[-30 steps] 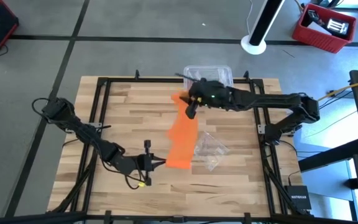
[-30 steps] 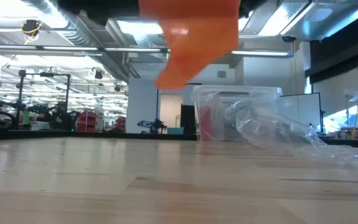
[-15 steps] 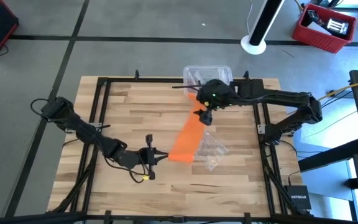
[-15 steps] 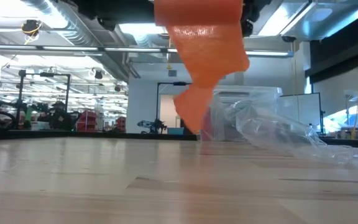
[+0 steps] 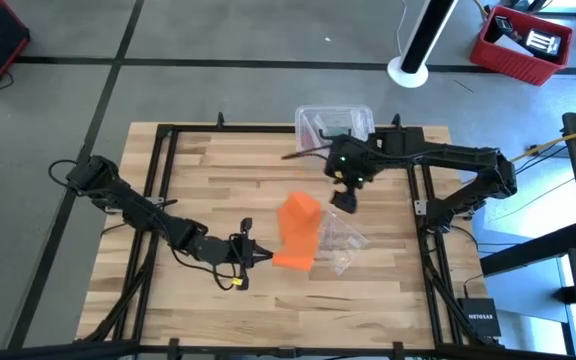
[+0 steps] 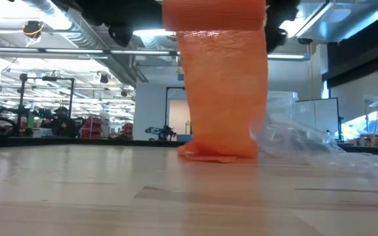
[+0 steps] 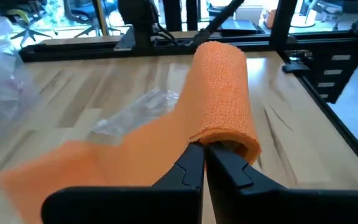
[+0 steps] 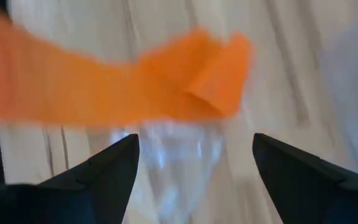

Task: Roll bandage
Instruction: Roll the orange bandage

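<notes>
With the bandage (image 5: 296, 232) near the table's (image 5: 208, 180) middle clamped at one end in the left gripper (image 5: 256, 257), and the right gripper (image 5: 345, 196) spread empty beyond it, the slack strip should be tensioned before winding.

2 dark, jointed arms with black cables along their links. The left arm (image 5: 138, 208) carries a yellow tag near its wrist; the right arm (image 5: 438, 160) shows a small green light.

Right end effector (image 5: 344, 196) opened, dropping the bandage (image 5: 297, 230).
</notes>
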Tool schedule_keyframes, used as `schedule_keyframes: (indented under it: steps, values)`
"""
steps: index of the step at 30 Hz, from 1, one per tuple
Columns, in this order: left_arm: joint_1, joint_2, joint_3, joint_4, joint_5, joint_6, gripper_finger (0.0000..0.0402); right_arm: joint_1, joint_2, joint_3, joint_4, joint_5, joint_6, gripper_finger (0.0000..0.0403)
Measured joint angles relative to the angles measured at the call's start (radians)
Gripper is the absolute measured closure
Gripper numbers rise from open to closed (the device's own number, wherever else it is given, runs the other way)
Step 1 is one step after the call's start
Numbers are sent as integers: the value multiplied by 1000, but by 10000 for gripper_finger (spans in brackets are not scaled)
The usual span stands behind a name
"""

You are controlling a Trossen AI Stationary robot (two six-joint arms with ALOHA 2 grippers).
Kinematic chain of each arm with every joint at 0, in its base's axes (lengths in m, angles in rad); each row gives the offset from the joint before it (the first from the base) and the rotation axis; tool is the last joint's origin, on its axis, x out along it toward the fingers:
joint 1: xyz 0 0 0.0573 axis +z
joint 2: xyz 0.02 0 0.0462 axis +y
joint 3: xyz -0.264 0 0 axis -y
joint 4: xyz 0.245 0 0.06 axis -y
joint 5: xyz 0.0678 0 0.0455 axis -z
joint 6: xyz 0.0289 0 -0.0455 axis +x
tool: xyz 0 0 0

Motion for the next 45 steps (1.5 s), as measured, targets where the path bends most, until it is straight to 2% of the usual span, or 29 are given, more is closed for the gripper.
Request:
schedule_keyframes:
  steps: [4, 8, 12, 16, 19, 21, 24, 26, 29, 32, 34, 38, 39, 45]
  values:
    - [13, -9, 4, 40, -27, 41, 401, 36, -33, -1, -51, 64, -9, 86]
    - [34, -75, 36, 57, -34, 127, 401, 134, -166, -78, 67, 130, -91, 86]
    - [64, -169, 48, 50, -46, 201, 401, 231, -339, -267, 389, 208, -139, 86]
    - [107, -261, 50, 32, -49, 226, 401, 291, -457, -506, 814, 225, -184, 86]
    - [140, -298, 50, -6, -48, 213, 401, 295, -463, -648, 1099, 220, -187, 86]
    - [153, -309, 50, -31, -46, 210, 401, 293, -440, -696, 1244, 225, -186, 86]
    - [159, -309, 50, -34, -40, 209, 401, 278, -387, -707, 1334, 257, -187, 88]
    - [159, -306, 50, -34, -30, 210, 401, 272, -351, -697, 1362, 231, -187, 97]
    - [159, -305, 50, -32, -26, 208, 401, 272, -294, -663, 1389, 190, -190, 126]
    - [159, -304, 50, -20, -9, 210, 401, 272, -235, -630, 1381, 210, -240, 178]
    - [159, -304, 50, -13, 33, 207, 401, 272, -204, -604, 1382, 234, -277, 230]
    - [156, -304, 50, 9, 133, 200, 401, 273, -178, -566, 1384, 262, -393, 368]
    - [156, -304, 50, 19, 165, 196, 401, 273, -177, -559, 1383, 274, -433, 384]
    - [158, -302, 50, 76, 353, 155, 401, 274, -177, -486, 1391, 344, -601, 397]
